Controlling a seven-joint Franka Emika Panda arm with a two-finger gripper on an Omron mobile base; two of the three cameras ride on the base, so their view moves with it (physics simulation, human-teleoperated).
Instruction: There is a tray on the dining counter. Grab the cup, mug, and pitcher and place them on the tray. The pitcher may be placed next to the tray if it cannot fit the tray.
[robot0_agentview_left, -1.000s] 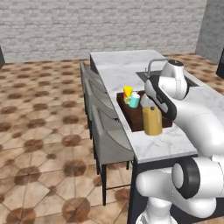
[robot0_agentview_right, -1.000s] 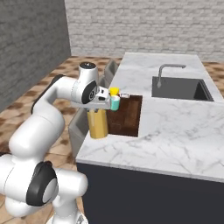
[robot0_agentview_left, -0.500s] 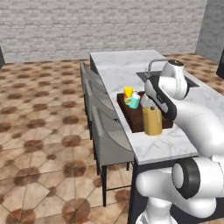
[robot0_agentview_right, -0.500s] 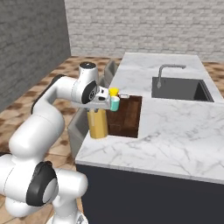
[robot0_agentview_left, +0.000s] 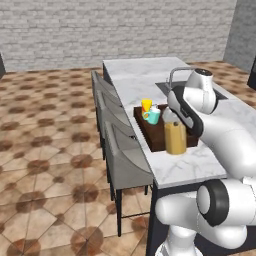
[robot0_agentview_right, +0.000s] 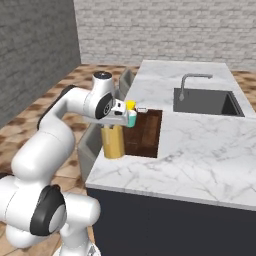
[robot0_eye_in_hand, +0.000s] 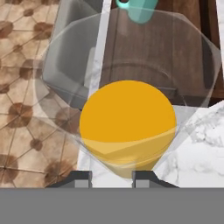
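The pitcher (robot0_agentview_left: 175, 138), a tall glass cylinder with an amber fill, stands upright at the near end of the dark brown tray (robot0_agentview_left: 159, 135). My gripper (robot0_agentview_left: 170, 119) hangs right over it, shut on the near side of its rim. In the hand view I look straight down into the pitcher (robot0_eye_in_hand: 127, 122), and my gripper (robot0_eye_in_hand: 112, 177) straddles its wall. The yellow cup (robot0_agentview_left: 146, 105) and the teal mug (robot0_agentview_left: 152, 116) stand side by side at the tray's far end. From the right base view the pitcher (robot0_agentview_right: 113, 142) sits at the tray's (robot0_agentview_right: 146, 134) near left corner, close to the counter edge.
The marble dining counter (robot0_agentview_right: 200, 150) stretches right of the tray. A sink (robot0_agentview_right: 206, 101) with a faucet (robot0_agentview_right: 192, 80) lies beyond it. Grey stools (robot0_agentview_left: 120, 150) line the counter's outer side above the tiled floor.
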